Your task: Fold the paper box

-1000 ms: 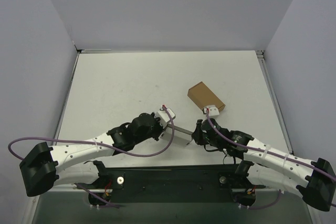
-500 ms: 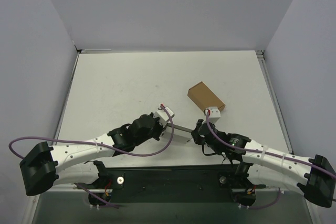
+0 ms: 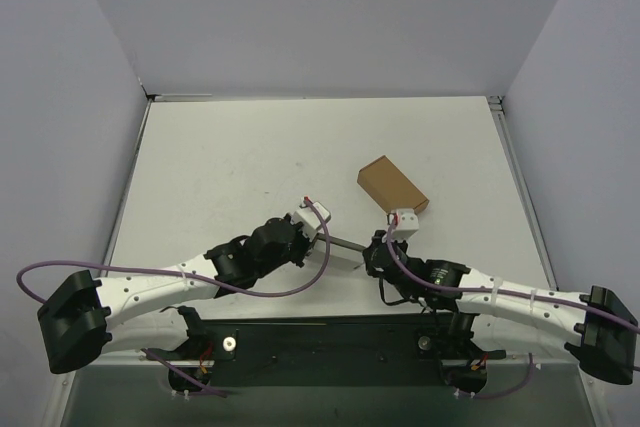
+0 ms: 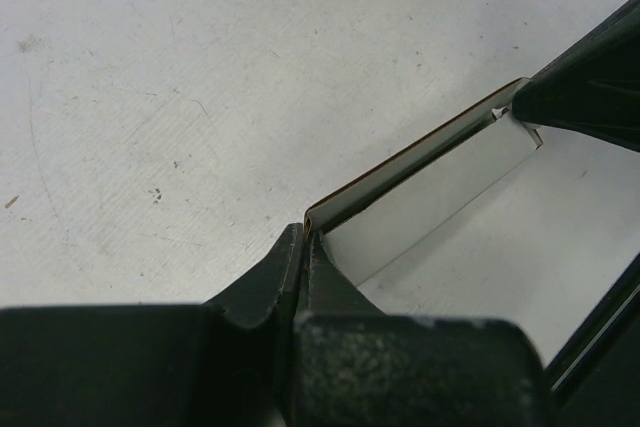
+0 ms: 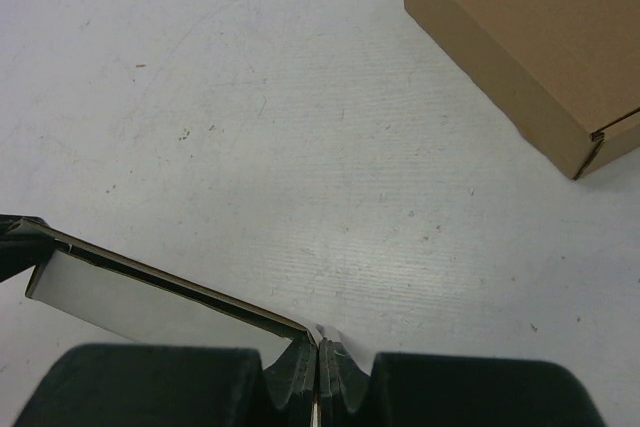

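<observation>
The paper box (image 3: 347, 248) is a thin white-grey card blank held edge-up just above the table between my two grippers. My left gripper (image 3: 326, 238) is shut on its left end. In the left wrist view the fingertips (image 4: 292, 249) pinch the folded corner, and the card panel (image 4: 430, 197) runs off to the upper right. My right gripper (image 3: 372, 248) is shut on the other end. In the right wrist view the card (image 5: 150, 305) slants in from the left into the closed right gripper (image 5: 320, 349).
A small closed brown cardboard box (image 3: 393, 185) lies on the table just beyond the right gripper, also visible as the brown box (image 5: 530, 37). Grey walls enclose the white table (image 3: 230, 167) on three sides. Purple cables loop off both arms.
The right gripper has turned slightly but stayed in about the same place, and the card between the grippers looks much the same from above. The left arm has hardly moved.
</observation>
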{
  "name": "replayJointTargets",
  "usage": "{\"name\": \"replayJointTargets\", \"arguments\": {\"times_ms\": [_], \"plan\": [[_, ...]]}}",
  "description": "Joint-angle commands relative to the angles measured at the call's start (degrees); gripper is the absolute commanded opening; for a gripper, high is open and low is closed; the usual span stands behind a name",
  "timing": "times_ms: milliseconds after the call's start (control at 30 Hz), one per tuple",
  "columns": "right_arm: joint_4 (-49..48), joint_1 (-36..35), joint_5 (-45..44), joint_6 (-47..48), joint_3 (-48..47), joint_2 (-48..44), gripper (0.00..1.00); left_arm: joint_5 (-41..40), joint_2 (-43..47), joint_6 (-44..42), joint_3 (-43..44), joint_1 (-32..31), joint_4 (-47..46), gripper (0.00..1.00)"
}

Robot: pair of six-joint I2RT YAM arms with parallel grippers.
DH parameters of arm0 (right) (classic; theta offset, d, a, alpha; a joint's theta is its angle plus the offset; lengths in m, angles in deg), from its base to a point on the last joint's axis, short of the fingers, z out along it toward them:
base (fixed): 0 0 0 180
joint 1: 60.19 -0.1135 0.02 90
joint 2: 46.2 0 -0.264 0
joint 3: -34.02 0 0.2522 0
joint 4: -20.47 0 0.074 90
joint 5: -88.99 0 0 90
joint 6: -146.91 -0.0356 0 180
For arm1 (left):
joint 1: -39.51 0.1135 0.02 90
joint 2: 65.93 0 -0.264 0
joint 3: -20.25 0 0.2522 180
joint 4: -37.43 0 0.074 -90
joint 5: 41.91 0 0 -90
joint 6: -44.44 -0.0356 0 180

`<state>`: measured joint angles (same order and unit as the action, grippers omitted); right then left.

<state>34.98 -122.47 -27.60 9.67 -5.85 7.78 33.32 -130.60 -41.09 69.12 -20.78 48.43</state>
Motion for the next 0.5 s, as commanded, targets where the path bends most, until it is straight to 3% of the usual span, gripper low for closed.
{"name": "replayJointTargets", "arguments": {"times_ms": [0,467], "plan": [[0.7,-2.3,-6.2,-2.8,2.1,0.8,0.0,0.0,-0.3,1.9,0.4,-0.2,-0.3,0.0],[5.1,-9.9,-16.1,-9.6,0.4,7.9,0.0,0.8,-3.5,5.4,2.9,0.3,2.7,0.0]]}}
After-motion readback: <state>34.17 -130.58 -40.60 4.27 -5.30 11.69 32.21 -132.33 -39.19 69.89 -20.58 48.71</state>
